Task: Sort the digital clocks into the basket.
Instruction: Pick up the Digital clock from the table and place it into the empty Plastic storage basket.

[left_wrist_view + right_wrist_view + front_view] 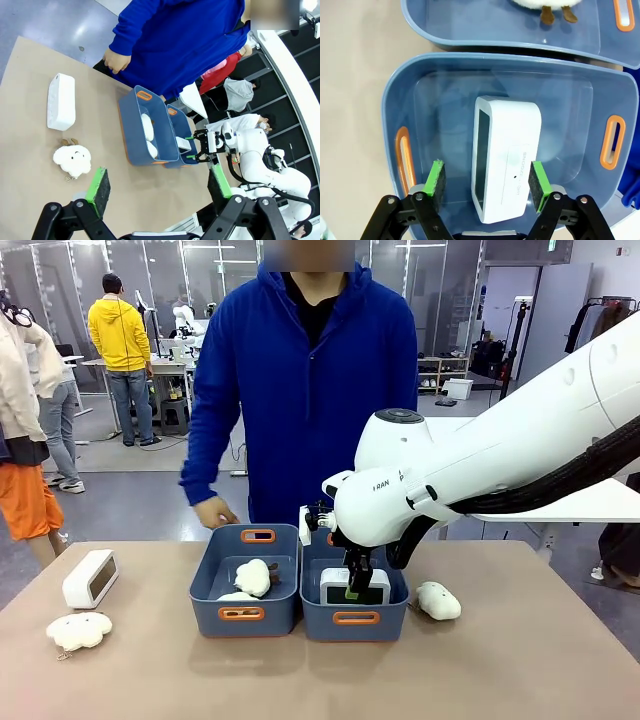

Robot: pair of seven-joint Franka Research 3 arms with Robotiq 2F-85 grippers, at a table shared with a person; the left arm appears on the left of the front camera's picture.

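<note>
While one digital clock (506, 157) lies flat in the basket (400, 100) at lower centre, the right gripper (487, 177) straddles it, pads parted and holding nothing. Best rise straight up so neither pad drags it. The second clock (90, 578) sits at middle left; the left gripper (158, 184) hangs wide open, empty.

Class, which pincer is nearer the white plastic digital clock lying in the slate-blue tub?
Right. The right pincer hangs directly over the white digital clock, pads open either side; the left pincer is far off.
</note>
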